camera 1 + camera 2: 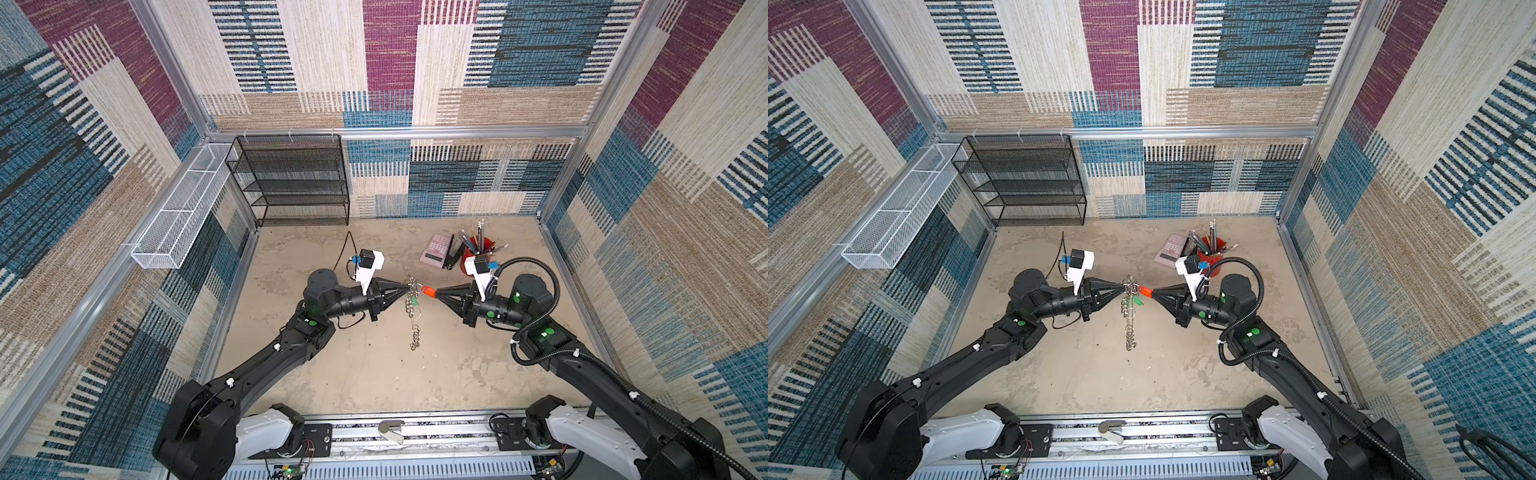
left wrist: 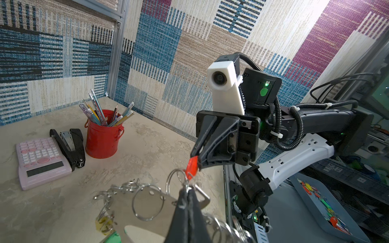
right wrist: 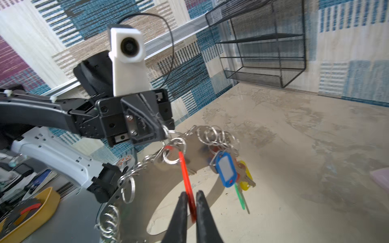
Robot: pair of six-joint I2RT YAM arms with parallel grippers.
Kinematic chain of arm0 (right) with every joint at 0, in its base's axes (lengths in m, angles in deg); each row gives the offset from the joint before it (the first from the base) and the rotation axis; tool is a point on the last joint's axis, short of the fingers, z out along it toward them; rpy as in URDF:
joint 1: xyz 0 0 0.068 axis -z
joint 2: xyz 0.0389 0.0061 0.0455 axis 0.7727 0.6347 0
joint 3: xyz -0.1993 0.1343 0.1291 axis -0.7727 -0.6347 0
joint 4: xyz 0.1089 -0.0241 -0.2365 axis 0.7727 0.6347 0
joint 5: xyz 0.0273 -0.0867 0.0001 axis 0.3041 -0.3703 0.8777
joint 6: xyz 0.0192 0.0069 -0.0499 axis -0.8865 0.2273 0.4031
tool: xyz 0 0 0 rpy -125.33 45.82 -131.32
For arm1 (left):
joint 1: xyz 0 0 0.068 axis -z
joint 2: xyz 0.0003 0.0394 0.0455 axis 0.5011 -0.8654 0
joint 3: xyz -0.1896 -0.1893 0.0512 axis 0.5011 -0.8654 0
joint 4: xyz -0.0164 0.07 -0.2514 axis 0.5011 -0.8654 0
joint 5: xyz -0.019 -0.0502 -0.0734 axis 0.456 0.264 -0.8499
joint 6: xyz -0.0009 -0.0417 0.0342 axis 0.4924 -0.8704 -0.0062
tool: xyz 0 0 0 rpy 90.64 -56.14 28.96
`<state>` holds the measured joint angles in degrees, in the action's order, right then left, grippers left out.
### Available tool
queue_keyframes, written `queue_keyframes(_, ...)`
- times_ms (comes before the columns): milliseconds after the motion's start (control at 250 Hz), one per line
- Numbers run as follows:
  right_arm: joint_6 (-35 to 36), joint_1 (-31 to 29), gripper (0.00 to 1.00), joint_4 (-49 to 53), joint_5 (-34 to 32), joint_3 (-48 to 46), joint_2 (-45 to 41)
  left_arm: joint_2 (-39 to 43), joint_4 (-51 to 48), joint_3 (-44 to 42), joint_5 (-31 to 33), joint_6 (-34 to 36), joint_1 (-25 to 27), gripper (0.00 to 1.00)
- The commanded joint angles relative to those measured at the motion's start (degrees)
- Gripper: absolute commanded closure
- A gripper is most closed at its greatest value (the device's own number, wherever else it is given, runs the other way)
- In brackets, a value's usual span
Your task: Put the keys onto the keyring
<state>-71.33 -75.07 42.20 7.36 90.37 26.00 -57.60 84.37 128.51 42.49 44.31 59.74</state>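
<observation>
The red tag [image 3: 185, 174], edge-on and blurred near the keyring [image 1: 411, 305], sits clamped in the right gripper [image 1: 436, 293], level and nose-to-nose with the left gripper [image 1: 405, 289] pinching that keyring.

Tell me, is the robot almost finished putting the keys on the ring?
Partway. Done: keys with the blue tag, yellow tag and green tag already hang from the keyring, which the left pincer holds up. In hand: the right pincer pinches the red tag; its loop looks hooked on, though I can't be sure. Still to do: letting go, and many small rings are bare.
</observation>
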Motion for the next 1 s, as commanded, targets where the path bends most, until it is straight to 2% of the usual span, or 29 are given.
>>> queue_keyframes(0,-1.16,0.67,0.84,-0.78,-3.4,0.32,-0.54,0.77,2.47,-0.26,-0.15,0.49,-0.08,1.0)
queue_keyframes(200,-1.61,1.99,0.8,0.32,-6.36,0.33,-1.29,0.62,2.19,-0.26,-0.17,0.51,-0.13,1.0)
queue_keyframes(304,-1.69,2.05,0.71,0.45,-7.62,0.33,-1.36,-0.08,1.5,0.0,-0.03,1.03,-0.09,1.0)
queue_keyframes(520,-1.66,2.23,0.34,2.8,-16.54,-0.36,-2.51,-4.5,0.42,1.6,1.02,0.71,0.46,1.0)
queue_keyframes(616,-2.31,2.32,0.21,3.56,-19.32,-0.93,-1.96,-8.52,-1.79,3.81,2.33,1.14,2.06,1.0)
queue_keyframes(812,-4.02,2.69,0.05,3.56,-23.97,-2.33,-2.24,-19.84,-1.07,9.52,5.26,1.42,6.72,1.0)
queue_keyframes(996,-4.84,2.94,0.01,3.78,-24.01,-3.16,-1.83,-31.66,5.57,13.7,11.12,-2.1,7.33,1.0)
